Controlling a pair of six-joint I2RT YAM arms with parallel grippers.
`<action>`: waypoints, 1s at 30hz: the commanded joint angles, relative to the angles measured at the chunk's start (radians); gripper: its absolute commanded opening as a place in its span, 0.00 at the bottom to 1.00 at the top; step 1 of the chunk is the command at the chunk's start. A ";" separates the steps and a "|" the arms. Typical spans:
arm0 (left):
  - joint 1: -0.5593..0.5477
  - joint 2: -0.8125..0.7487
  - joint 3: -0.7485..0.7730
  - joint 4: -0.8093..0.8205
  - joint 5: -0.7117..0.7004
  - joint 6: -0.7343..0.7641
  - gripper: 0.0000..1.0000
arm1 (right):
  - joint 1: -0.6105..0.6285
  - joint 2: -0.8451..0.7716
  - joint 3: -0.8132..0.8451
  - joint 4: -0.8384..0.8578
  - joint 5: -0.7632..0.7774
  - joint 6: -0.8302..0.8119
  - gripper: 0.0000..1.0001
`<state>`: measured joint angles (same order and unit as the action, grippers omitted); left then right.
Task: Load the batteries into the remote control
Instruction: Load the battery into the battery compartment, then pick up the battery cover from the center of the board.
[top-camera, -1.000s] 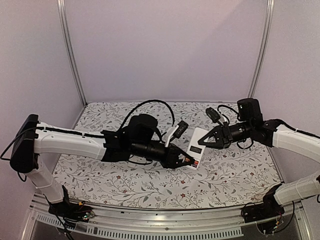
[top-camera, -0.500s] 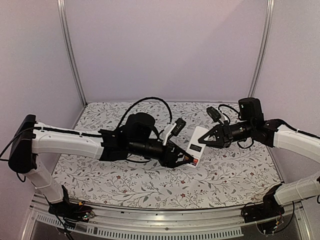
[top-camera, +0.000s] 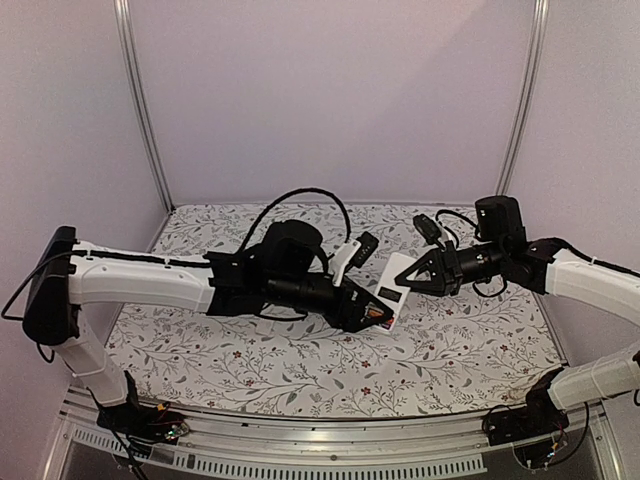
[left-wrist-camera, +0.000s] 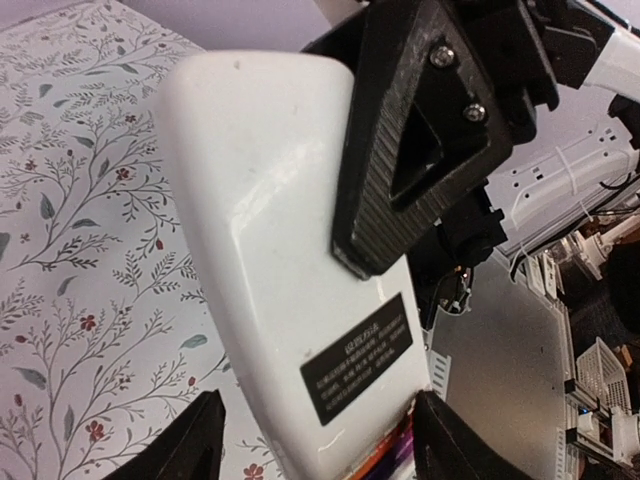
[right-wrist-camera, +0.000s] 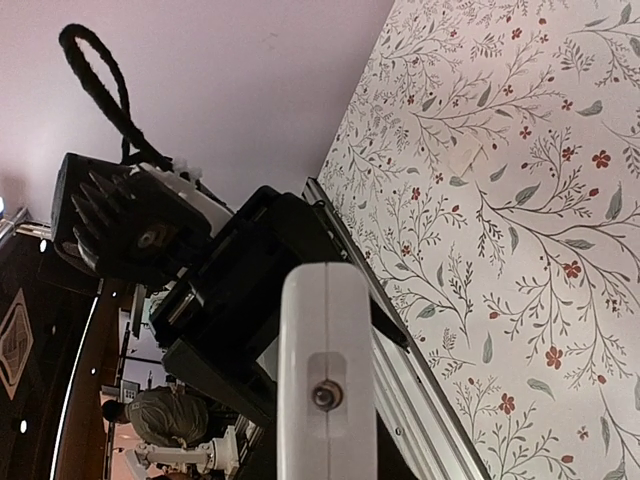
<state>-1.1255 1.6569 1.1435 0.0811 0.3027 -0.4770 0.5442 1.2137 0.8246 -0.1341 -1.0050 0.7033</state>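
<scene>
one remote control (left-wrist-camera: 270, 250) in right tool (top-camera: 407, 279)

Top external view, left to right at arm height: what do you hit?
In order: left arm → left pincer → remote control → right pincer → right arm.

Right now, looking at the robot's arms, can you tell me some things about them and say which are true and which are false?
1. The right end effector grips the remote control. True.
2. The left end effector is squeezed shut. False: its fingers stand apart, either side of the remote's end.
3. The tablecloth is plain blue. False: it has leaves and little flowers.
4. The remote's white back carries a dark label. True.
</scene>
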 joint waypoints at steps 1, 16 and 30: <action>-0.008 0.033 0.045 -0.154 -0.079 0.039 0.64 | 0.006 0.007 0.023 0.017 0.016 0.004 0.00; 0.229 -0.245 -0.087 -0.584 -0.193 0.662 1.00 | -0.036 0.029 -0.052 0.034 0.075 -0.036 0.00; 0.491 -0.142 -0.147 -0.645 -0.092 1.215 0.98 | -0.047 0.057 -0.059 0.051 0.054 -0.046 0.00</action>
<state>-0.6807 1.4624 0.9997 -0.5552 0.1619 0.5751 0.5041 1.2583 0.7792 -0.1143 -0.9379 0.6720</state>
